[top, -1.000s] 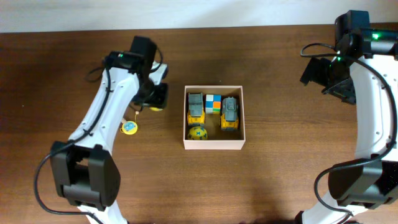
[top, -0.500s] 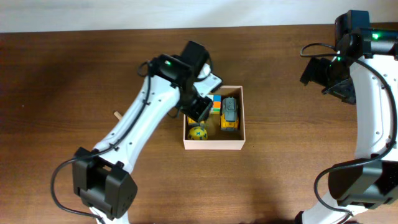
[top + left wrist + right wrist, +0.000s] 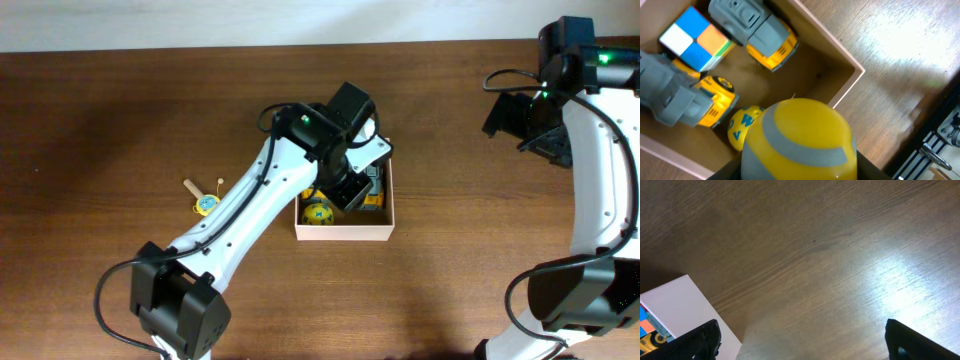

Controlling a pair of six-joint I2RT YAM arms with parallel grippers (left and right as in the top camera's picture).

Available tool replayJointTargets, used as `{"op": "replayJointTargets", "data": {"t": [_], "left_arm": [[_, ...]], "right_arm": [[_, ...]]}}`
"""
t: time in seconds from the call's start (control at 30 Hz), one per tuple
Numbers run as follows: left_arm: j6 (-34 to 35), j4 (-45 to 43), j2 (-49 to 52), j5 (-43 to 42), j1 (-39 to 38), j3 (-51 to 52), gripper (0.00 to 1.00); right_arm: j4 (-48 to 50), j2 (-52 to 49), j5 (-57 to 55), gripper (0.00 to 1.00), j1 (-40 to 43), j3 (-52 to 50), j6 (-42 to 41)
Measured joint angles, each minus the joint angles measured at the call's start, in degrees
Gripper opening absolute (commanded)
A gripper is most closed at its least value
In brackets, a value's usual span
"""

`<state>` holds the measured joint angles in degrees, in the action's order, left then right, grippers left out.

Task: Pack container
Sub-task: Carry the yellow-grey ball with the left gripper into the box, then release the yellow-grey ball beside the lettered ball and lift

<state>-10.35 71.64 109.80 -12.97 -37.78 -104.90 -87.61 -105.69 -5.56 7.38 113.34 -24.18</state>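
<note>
The container (image 3: 345, 236) is a shallow square box with pale walls and a tan floor (image 3: 805, 75), in the middle of the table. Inside lie two yellow-and-grey trucks (image 3: 752, 30), a coloured cube (image 3: 695, 37) and a small yellow ball with blue letters (image 3: 742, 125). My left gripper (image 3: 352, 186) hovers over the box's middle, opening around a round yellow toy with grey stripes (image 3: 800, 137), which fills the space between its jaws. At the far right my right gripper (image 3: 520, 120) stands open and empty above bare wood (image 3: 802, 340), with a container corner (image 3: 680, 305) at its left.
A small yellow disc toy on a stick (image 3: 205, 203) lies on the brown wooden table left of the container. My left arm stretches diagonally from the front left to the box. The table's far edge meets a pale wall.
My left arm has swung right from the table beside the box to above the box, carrying the yellow striped toy. The right arm has not moved.
</note>
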Motion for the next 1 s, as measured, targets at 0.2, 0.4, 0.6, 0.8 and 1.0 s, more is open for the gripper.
{"op": "replayJointTargets", "data": {"t": [0.2, 0.4, 0.6, 0.8, 1.0], "left_arm": [[-0.50, -0.50, 2.40, -0.22, -0.15, 0.00, 0.75], [-0.59, -0.90, 5.60, -0.35, -0.22, 0.00, 0.80], [-0.59, -2.08, 6.03, -0.35, -0.42, 0.02, 0.80], [-0.59, -1.44, 6.03, -0.28, -0.39, 0.02, 0.81], [1.09, -0.96, 3.76, 4.28, 1.38, 0.02, 0.85]], "right_arm": [[0.00, 0.00, 0.00, 0.99, 0.00, 0.02, 0.00], [0.00, 0.00, 0.00, 0.99, 0.00, 0.02, 0.00], [0.00, 0.00, 0.00, 0.99, 0.00, 0.02, 0.02], [0.00, 0.00, 0.00, 0.99, 0.00, 0.02, 0.00], [0.00, 0.00, 0.00, 0.99, 0.00, 0.02, 0.02]]}}
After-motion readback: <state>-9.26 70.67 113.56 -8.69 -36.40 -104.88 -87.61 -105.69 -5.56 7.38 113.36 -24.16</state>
